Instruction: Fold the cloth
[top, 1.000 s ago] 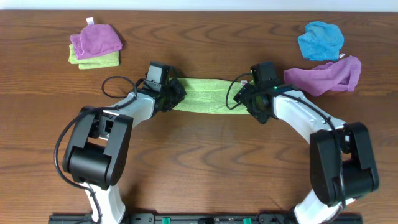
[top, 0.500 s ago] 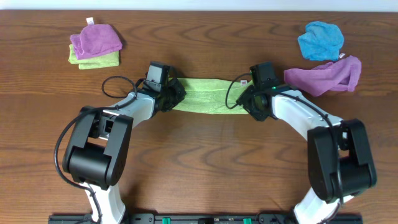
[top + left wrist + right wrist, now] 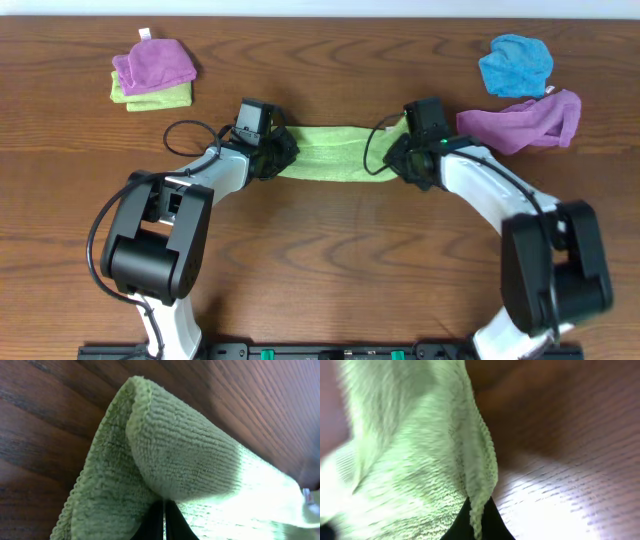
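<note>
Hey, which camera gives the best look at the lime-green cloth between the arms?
Overhead: it shows the whole cloth as a strip between the left gripper and right gripper. Each wrist view shows only one pinched end, close up.

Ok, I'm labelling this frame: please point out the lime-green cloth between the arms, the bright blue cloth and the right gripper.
lime-green cloth [image 3: 335, 152]: overhead view, middle of the stretched strip.
bright blue cloth [image 3: 515, 65]: overhead view, centre of the heap.
right gripper [image 3: 390, 160]: overhead view, fingertips at the cloth's right end.

Beside right gripper [image 3: 395, 160]: purple cloth [image 3: 525, 122] near, blocks your outward sweep.
Front: table [image 3: 340, 260] open to you.
</note>
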`<state>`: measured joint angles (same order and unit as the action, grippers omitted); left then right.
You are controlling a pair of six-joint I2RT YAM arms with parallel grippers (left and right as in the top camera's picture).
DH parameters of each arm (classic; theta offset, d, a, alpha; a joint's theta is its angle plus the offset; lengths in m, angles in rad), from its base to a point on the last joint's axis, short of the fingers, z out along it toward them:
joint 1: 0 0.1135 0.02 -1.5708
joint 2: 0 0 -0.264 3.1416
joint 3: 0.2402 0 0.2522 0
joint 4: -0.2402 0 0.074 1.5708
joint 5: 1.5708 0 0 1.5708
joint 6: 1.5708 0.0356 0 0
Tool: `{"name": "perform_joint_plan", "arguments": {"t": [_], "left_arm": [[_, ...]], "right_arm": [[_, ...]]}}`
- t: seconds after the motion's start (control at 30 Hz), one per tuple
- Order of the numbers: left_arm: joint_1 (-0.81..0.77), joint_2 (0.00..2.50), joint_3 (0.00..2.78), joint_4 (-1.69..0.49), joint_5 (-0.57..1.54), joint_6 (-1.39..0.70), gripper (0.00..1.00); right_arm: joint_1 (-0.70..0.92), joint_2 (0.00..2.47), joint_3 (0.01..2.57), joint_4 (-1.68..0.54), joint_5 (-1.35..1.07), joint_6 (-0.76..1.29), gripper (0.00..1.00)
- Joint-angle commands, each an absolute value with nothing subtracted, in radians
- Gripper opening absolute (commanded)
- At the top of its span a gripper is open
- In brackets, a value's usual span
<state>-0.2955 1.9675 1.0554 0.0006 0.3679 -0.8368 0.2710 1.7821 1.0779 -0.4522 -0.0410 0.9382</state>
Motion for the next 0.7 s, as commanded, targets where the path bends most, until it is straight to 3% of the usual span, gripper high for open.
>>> {"name": "perform_joint_plan", "arguments": {"t": [0.0, 0.37, 0.67], "left_arm": [[-0.289, 1.979, 1.052, -0.024, 0.332, -0.814, 0.06], [-0.289, 1.979, 1.052, -0.022, 0.333, -0.815, 0.06], [-0.289, 1.979, 1.052, -0.022, 0.342, -0.815, 0.06]], "right_arm": [[0.307, 1.689, 1.100, -0.449, -0.001, 0.892, 0.01], [0.493, 1.658, 1.124, -0.276, -0.008, 0.874, 0.01], [0.537, 1.756, 1.131, -0.151, -0.077, 0.883, 0.01]]}}
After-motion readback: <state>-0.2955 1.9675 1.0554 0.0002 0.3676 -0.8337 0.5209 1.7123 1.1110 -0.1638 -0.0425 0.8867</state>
